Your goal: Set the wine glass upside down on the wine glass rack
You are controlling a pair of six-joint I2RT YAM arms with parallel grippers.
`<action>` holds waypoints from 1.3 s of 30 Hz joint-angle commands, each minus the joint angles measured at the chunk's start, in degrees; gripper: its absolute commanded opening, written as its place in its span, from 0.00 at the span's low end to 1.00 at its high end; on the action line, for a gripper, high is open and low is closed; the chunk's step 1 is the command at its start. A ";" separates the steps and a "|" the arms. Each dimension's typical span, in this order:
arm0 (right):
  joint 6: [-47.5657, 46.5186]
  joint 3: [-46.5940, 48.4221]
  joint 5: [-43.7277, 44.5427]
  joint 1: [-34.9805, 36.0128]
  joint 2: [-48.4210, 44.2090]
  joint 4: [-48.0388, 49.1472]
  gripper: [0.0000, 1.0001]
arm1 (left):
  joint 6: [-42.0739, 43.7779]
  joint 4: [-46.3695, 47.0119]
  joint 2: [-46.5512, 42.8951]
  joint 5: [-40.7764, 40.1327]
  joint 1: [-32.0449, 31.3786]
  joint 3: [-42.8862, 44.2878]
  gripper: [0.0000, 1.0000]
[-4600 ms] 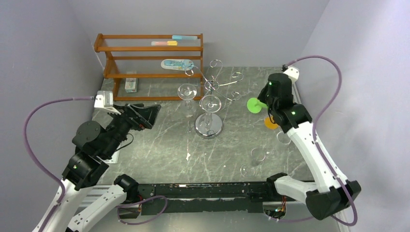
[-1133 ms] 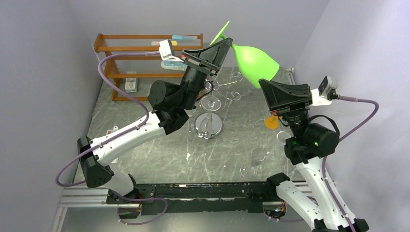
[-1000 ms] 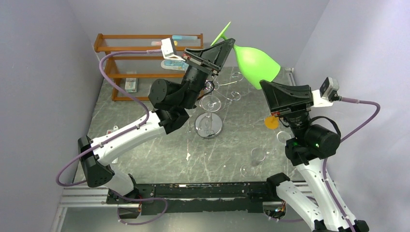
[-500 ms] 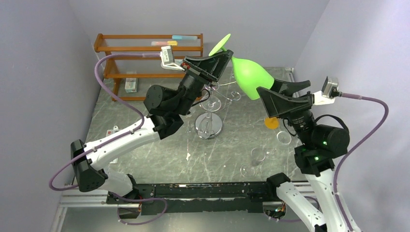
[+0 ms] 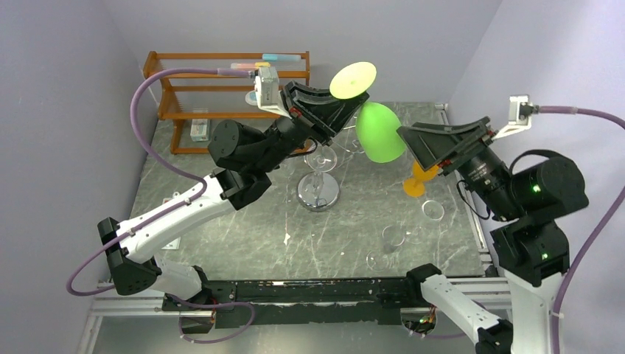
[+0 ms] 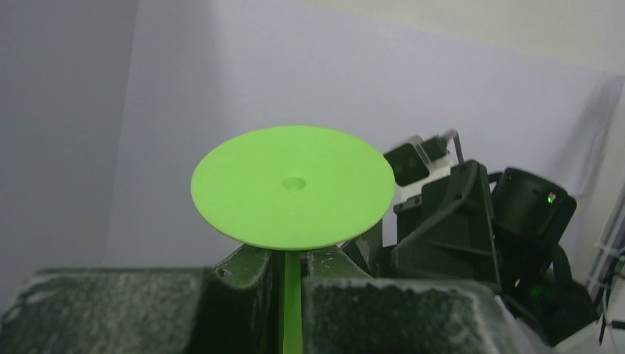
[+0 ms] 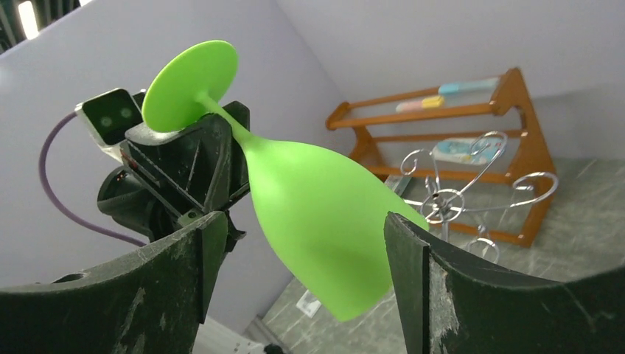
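My left jaws are closed on the thin stem of the green wine glass (image 5: 377, 134), just under its foot (image 6: 292, 186). The left wrist view shows that flat round foot standing clear above the grip, with the stem running down between the two sides. The glass hangs in the air well above the bench (image 5: 243, 221), foot up and bowl down, tilted toward my right side. It is near the wine glass rack (image 5: 319, 193) but apart from it; in the top view the bowl shows over the rack's right-hand arms. My right jaws stand wide apart, one on either side of the bowl, and as far as the right wrist view tells they touch neither flank.

I judge the glass light and stiff, likely plastic, since it is opaque and evenly coloured rather than glassy. The bowl is smooth, rounded and tapering, so a pinch there would tend to squirt it out. The stem is the better hold, though it is slim enough to swivel between flat pads if the bowl bumps anything.

The foot is the part that must ride on one of the rack's curled wire arms, with the stem through the gap. My grip leaves little stem free beneath it, so I would level the foot first and go in slowly. The chrome wire looks springy, and the stand may rock if nudged.
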 commanded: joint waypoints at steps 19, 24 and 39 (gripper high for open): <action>22.27 2.19 -9.63 -0.21 4.63 11.81 0.64 | 22.95 -5.15 1.62 15.12 -0.13 -0.24 0.05; 22.31 2.54 -9.49 -0.22 6.81 8.21 0.54 | 26.99 -5.96 2.36 17.75 -0.13 0.08 0.05; 19.62 6.89 6.78 -0.22 8.07 -1.07 0.00 | 26.62 -4.11 0.93 17.10 -0.13 -4.86 0.75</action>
